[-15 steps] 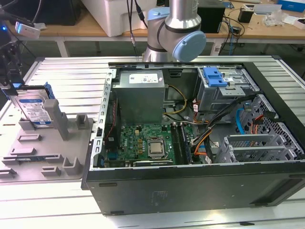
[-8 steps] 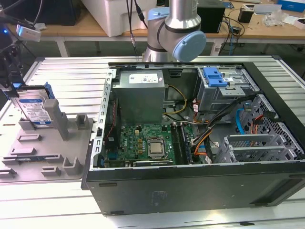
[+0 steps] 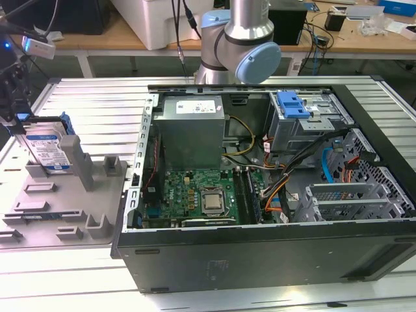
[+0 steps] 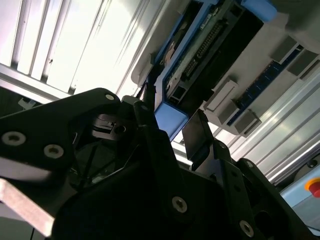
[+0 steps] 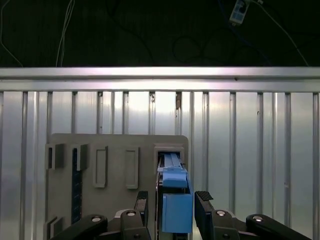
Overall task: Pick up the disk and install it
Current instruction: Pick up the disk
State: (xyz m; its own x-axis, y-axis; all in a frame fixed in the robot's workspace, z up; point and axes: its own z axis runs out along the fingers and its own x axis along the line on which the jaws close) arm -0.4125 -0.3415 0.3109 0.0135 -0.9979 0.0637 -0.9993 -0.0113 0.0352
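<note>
Disk (image 3: 49,149), a flat silver hard drive in a blue plastic carrier frame, stands on edge in the grey plastic fixture tray (image 3: 65,218) at the exterior view's left. Black two-finger gripper (image 5: 172,199) straddles its blue end, jaws slightly open, slim gaps either side.

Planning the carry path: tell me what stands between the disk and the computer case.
In the exterior view, a grey holder plate with upright posts lies between the disk and the computer case.
</note>
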